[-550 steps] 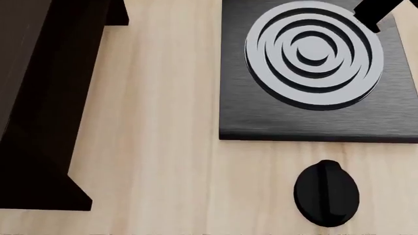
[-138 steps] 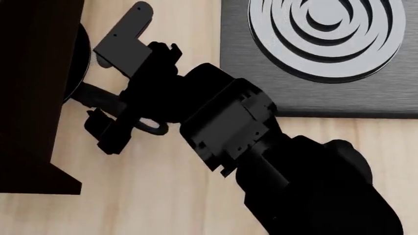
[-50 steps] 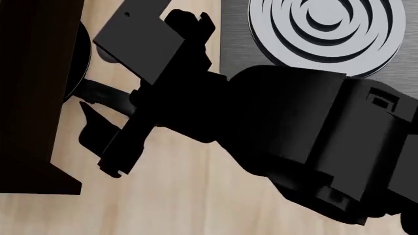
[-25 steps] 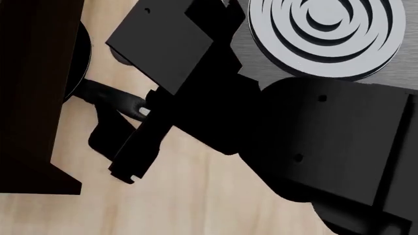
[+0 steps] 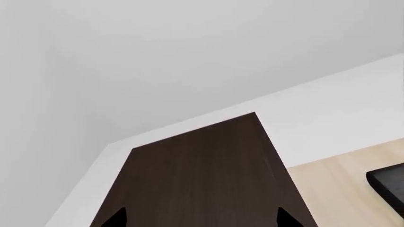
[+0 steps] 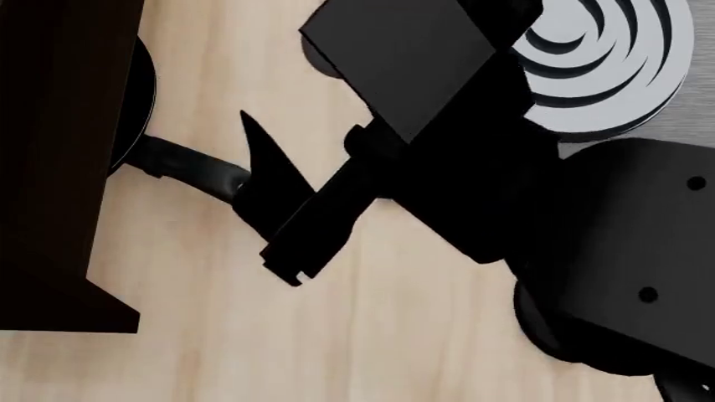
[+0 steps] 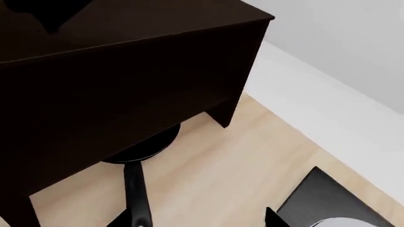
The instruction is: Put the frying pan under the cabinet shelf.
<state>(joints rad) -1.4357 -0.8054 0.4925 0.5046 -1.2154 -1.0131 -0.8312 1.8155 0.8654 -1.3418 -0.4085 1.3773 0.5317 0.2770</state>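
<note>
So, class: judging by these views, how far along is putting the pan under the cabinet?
Mostly done: the frying pan sits largely under the cabinet shelf, handle poking out. The right gripper holds nothing. Left: idle above the cabinet.

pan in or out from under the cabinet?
Mostly in. The pan bowl sits under the cabinet; only its edge and handle stick out onto the counter. The right claw is off the handle.

1. No readable txt, labels, brands, nos. or signs in any view.
2. Cabinet shelf [image 7: 126, 71]: plain dark wood, no markings.
3. Hob [image 6: 604, 67]: rings only, no lettering.
</note>
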